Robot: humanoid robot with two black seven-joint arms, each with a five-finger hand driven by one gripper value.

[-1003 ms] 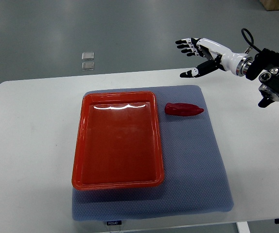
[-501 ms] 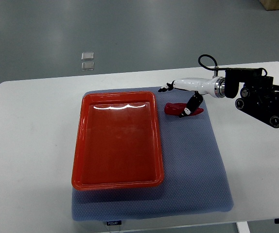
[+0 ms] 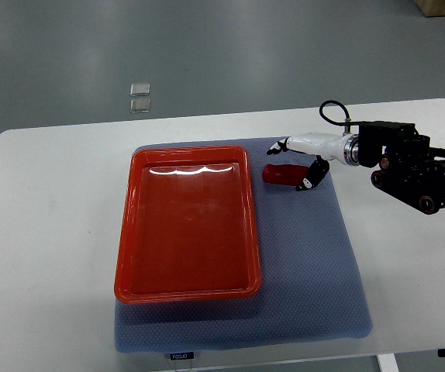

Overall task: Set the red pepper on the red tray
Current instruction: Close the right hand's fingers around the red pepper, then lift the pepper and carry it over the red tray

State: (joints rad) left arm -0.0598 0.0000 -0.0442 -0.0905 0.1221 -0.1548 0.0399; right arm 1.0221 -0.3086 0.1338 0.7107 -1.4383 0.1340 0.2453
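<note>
The mat [image 3: 308, 263], a blue-grey cloth with a fine dimpled weave, is lying over the middle of the white counter [image 3: 44, 232] and reaching its near edge. On the mat's left half the tray [image 3: 188, 291] is sitting: a glossy red plastic rectangle with rounded corners and a raised rim, light glaring off its far end, nothing in it.

Just beyond the tray's far right corner, on bare mat, the pepper [image 3: 281, 174] is lying on its side, dark red, smooth and tapered, its length running left to right. The right hand [image 3: 304, 163] is reaching in from the counter's right edge, white shell with black fingertips, thumb [image 3: 309, 180] hooking the near side of the pepper's right end and the other fingers arching over the far side. It looks to be closing around the pepper, but whether the grip is firm I cannot tell.

A good grasp here probably means pinching across the thick middle, since the waxy skin and taper may let it squirt out. The soft mat should be giving the fingertips room to get under. Then lift clear of the rim before carrying left.
</note>
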